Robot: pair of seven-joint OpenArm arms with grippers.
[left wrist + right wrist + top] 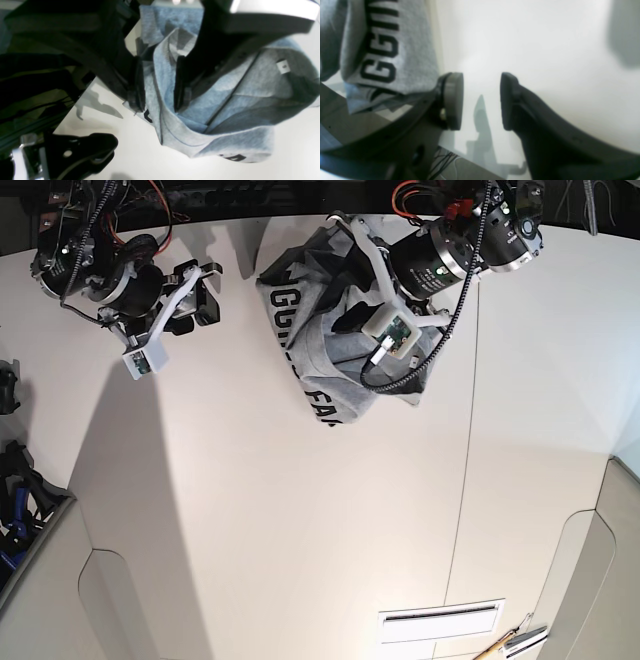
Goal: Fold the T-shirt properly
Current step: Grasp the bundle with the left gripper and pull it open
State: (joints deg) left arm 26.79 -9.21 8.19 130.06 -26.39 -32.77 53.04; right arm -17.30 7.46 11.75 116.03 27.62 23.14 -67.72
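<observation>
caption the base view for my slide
Two robot arms over a pale table, one above a crumpled grey t-shirt with black lettering

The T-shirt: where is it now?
In the base view, the T-shirt lies bunched on the table, beneath the left gripper, beyond the white slotted panel.

The T-shirt (345,345) is heather grey with black block lettering (381,57); the counter (300,520) is off-white.

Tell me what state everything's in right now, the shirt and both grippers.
T-shirt: bunched up on the table, not folded, some black lettering showing.
Left gripper: open, over the T-shirt.
Right gripper: open, empty, beside the T-shirt.
</observation>
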